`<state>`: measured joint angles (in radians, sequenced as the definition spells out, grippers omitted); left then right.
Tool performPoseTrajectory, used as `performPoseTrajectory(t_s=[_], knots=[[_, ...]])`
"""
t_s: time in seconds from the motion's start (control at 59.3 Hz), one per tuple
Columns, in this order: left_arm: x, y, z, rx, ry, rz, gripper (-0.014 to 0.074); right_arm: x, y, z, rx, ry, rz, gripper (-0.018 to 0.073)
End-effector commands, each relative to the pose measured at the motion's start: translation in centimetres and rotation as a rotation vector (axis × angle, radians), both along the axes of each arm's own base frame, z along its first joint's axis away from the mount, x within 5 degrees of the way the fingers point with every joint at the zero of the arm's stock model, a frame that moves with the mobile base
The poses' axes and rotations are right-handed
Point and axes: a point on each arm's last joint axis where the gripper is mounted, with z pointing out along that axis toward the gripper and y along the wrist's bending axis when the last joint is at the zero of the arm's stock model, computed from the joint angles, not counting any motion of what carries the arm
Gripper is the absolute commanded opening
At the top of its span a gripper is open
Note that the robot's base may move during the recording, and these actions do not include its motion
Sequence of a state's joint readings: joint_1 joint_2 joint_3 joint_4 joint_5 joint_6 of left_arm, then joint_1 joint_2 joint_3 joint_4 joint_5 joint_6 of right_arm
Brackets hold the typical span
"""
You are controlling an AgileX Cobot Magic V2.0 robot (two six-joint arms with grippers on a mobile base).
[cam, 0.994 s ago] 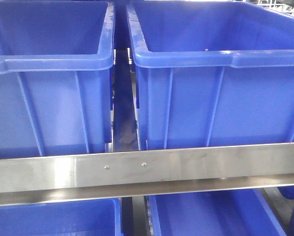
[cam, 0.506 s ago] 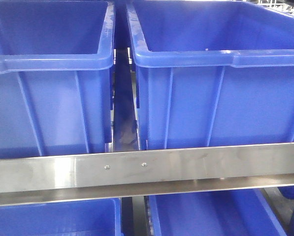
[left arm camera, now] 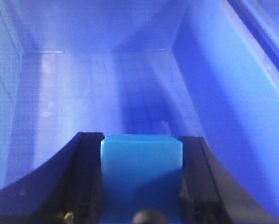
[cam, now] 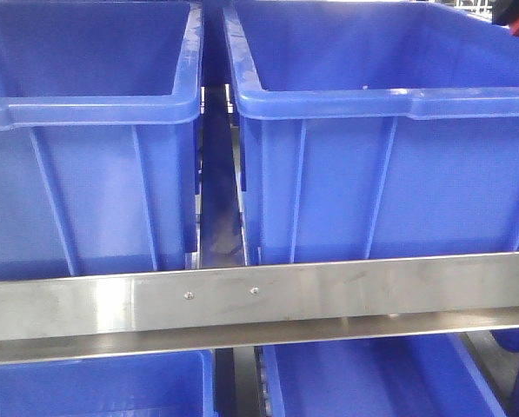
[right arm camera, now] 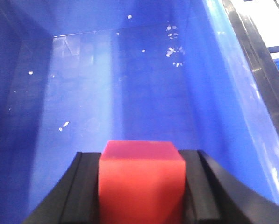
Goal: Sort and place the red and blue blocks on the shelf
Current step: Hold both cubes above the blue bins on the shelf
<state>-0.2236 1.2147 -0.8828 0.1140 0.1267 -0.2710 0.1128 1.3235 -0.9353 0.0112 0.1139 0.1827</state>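
In the left wrist view my left gripper (left arm camera: 141,140) is shut on the blue block (left arm camera: 141,168), held between both black fingers above the floor of a blue bin (left arm camera: 106,88). The right wrist view shows my right gripper (right arm camera: 141,156) shut on the red block (right arm camera: 140,182), hanging over the floor of another blue bin (right arm camera: 116,74). The shelf shows in the front view as a brushed steel front rail (cam: 329,295) with two small screws. Only the right gripper partly appears in the front view.
Two large blue bins (cam: 85,174) (cam: 389,174) stand side by side on the shelf tier, a narrow gap (cam: 220,200) between them. More blue bins (cam: 363,382) sit on the tier below. White specks (right arm camera: 173,42) lie on the right bin's floor. A steel rail (right arm camera: 256,51) runs past its right wall.
The front view is almost unchanged; only a dark and red shape at its top right corner has shifted slightly.
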Motion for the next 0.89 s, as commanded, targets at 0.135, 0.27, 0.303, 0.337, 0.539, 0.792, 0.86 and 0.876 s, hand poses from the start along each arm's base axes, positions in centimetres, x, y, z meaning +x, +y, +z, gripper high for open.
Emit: performPoseTrajectory(t_s=[0.135, 0.27, 0.303, 0.337, 0.539, 0.792, 0.86, 0.876], knots=[[-0.04, -0.11, 2.68, -0.037, -0.145, -0.010, 0.0122, -0.02, -0.12, 3.04, -0.004, -0.164, 0.003, 0.0058], [-0.04, -0.11, 2.68, -0.037, -0.145, -0.010, 0.0122, -0.02, -0.12, 3.04, -0.004, -0.164, 0.003, 0.0058], [-0.04, -0.11, 2.68, -0.037, -0.145, -0.010, 0.0122, -0.02, -0.12, 3.04, -0.004, -0.164, 0.003, 0.0058], [-0.04, -0.11, 2.68, -0.037, -0.145, -0.010, 0.0122, -0.02, -0.12, 3.04, -0.004, -0.164, 0.003, 0.0058], [-0.04, -0.11, 2.68, -0.037, -0.145, -0.010, 0.0122, -0.02, -0.12, 3.04, -0.004, -0.164, 0.003, 0.0058], [-0.04, -0.11, 2.68, -0.037, -0.145, -0.010, 0.0122, -0.02, -0.12, 3.04, -0.015, -0.164, 0.006, 0.0062], [-0.04, -0.11, 2.68, -0.037, -0.145, -0.010, 0.0123, -0.02, -0.13, 3.04, -0.032, -0.166, 0.012, 0.0101], [-0.04, -0.11, 2.68, -0.037, -0.145, -0.010, 0.0125, -0.02, -0.13, 3.04, -0.035, -0.166, 0.013, 0.0125]])
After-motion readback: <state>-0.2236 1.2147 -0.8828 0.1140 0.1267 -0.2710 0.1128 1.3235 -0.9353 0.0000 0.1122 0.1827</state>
